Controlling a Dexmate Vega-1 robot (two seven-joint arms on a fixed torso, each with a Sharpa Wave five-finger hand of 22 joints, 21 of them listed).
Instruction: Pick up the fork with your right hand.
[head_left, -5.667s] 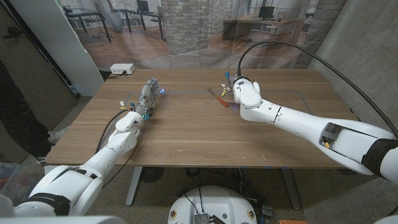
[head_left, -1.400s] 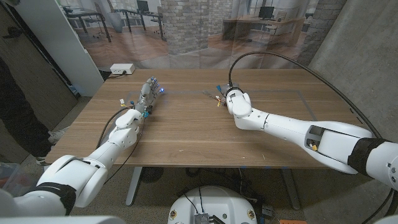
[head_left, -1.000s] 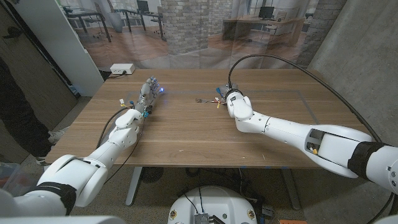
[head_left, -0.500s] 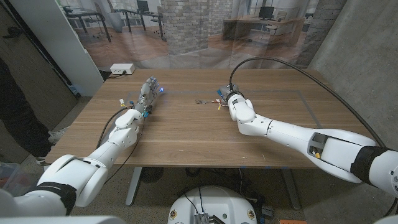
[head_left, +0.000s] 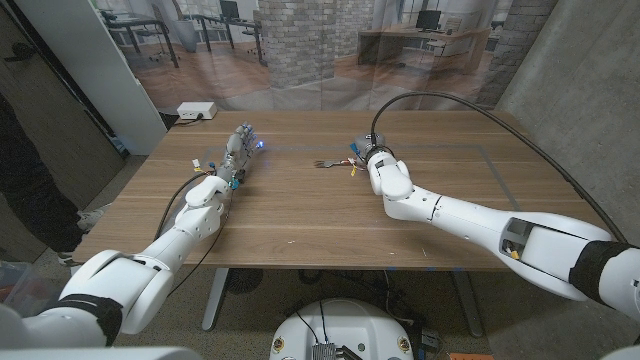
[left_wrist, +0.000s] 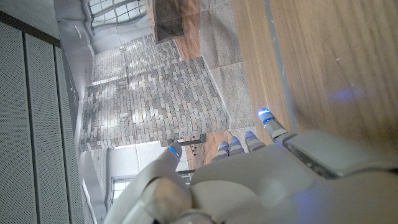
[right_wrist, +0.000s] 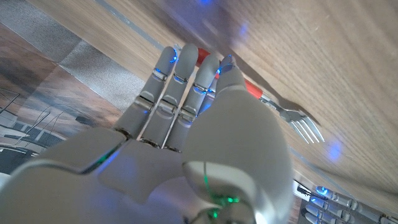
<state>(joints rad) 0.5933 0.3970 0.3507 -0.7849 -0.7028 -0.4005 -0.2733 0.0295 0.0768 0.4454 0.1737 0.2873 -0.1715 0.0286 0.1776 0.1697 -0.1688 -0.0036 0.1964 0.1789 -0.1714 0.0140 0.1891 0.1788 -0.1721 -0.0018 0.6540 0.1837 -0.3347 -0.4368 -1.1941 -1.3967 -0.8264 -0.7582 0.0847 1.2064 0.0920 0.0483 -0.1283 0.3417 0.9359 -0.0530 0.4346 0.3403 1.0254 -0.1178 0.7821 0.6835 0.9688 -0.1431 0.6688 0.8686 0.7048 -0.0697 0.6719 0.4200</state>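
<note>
Grasping is the step in hand: the right robot hand (head_left: 362, 153) is set over the fork (head_left: 327, 163) on the tabletop (head_left: 300, 215), fingers closed on its handle. Lifting the fork is called for next.

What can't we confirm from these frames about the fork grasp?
- Grip: in the right wrist view the right hand covers the fork handle; how firmly the fingers clamp it is hidden.
- Lift: in the head view the fork is too small to tell whether it rests on the table.
- Left hand: its palm side is hidden behind its back in the left wrist view.
</note>
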